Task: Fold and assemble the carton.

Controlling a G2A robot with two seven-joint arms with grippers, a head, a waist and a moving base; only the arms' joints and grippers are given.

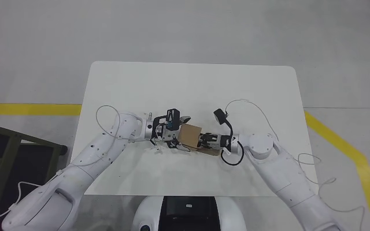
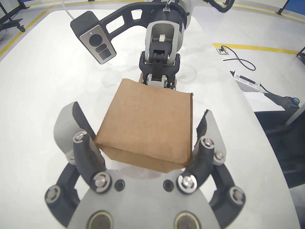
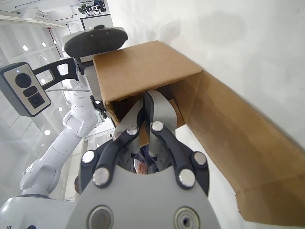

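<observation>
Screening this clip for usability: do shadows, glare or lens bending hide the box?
Top view: even light, no glare on the box. Left wrist view: wide lens bows the table edge, box face evenly lit. Right wrist view: box interior shaded around the right end effector.

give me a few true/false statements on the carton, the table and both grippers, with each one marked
1. The carton sits between the left gripper and the right gripper. True.
2. The right gripper is spread wide open. False: it is shut, with its tips poking into the carton's open end.
3. The left gripper has its fingers on either side of the carton. True.
4. The carton lies at a far corner of the table. False: it is near the middle of the table.
</observation>
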